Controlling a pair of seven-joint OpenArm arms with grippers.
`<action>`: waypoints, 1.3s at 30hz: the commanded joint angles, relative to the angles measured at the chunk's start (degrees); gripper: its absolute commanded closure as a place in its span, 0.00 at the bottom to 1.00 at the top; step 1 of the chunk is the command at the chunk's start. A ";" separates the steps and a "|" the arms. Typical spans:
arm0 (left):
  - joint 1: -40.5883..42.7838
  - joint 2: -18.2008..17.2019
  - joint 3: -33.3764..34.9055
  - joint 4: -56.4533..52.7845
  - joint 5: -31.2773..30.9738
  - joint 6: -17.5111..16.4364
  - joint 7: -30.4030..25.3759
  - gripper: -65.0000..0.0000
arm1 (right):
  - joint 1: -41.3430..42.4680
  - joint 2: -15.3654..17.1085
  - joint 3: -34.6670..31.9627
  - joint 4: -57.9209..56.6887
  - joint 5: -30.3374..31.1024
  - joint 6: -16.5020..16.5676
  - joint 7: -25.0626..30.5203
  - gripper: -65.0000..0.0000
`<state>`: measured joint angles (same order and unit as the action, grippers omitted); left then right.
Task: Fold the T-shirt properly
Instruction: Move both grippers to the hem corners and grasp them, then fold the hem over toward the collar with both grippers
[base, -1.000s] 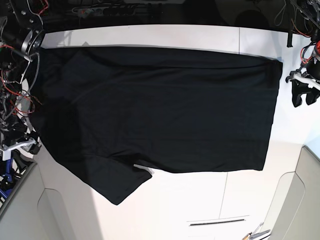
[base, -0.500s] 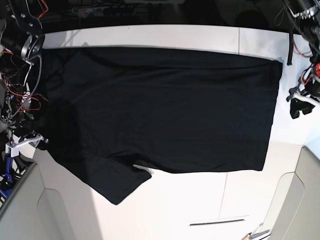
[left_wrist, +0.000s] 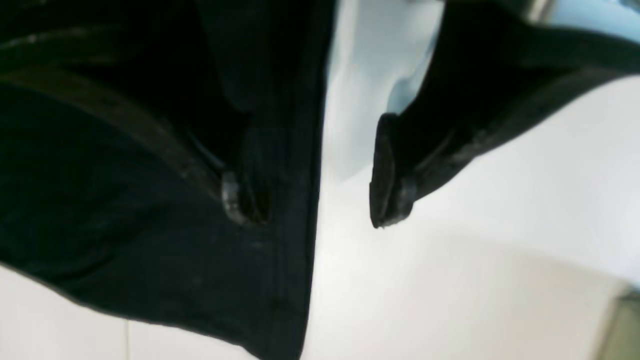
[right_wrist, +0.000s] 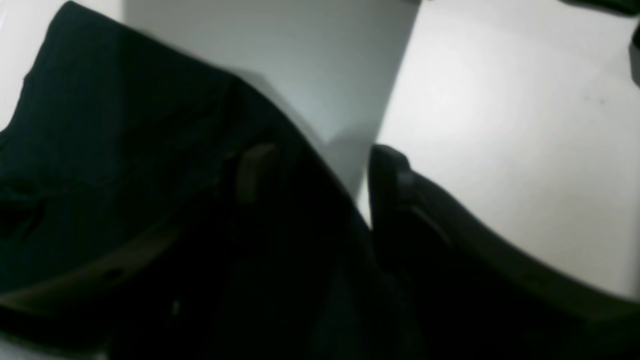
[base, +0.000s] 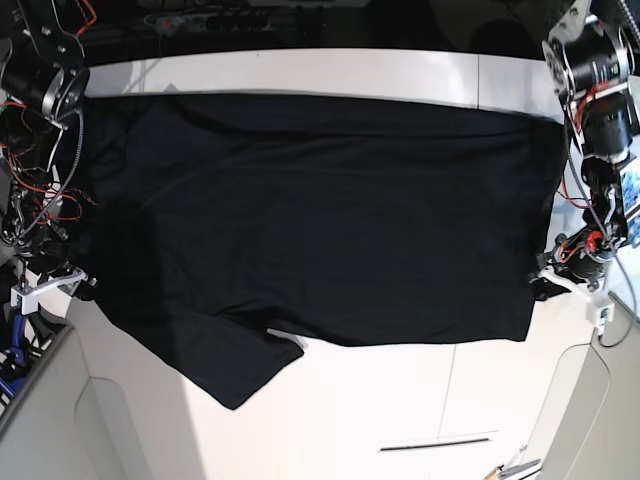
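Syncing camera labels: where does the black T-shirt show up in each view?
Base: the plain black soft-fabric T-shirt lies spread across most of the white table.
Left wrist: it fills the left half, its straight edge running down mid-frame.
Right wrist: left and lower centre.
Shared landmark: the white tabletop beside the cloth's edge.

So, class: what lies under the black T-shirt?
The T-shirt lies spread on a white table, which shows around its edges. Whatever else might sit beneath the fabric is covered and cannot be seen.
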<state>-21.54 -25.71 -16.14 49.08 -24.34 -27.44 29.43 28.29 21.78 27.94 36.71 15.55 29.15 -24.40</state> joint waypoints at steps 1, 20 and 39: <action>-2.89 -1.11 0.63 -1.62 -0.61 -0.24 -1.55 0.46 | 1.36 1.05 0.04 0.74 0.28 0.22 0.57 0.55; -10.67 3.06 2.86 -13.88 -2.51 -3.30 -0.04 0.46 | 1.42 -3.10 0.04 0.74 0.48 0.68 1.90 0.55; -10.69 3.34 2.84 -13.88 -2.40 -3.26 0.02 1.00 | 1.73 -3.82 0.04 0.79 -0.50 2.78 1.97 0.98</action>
<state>-30.83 -21.61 -13.30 34.72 -26.70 -30.68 29.12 28.47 17.30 27.99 36.73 14.83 31.22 -22.81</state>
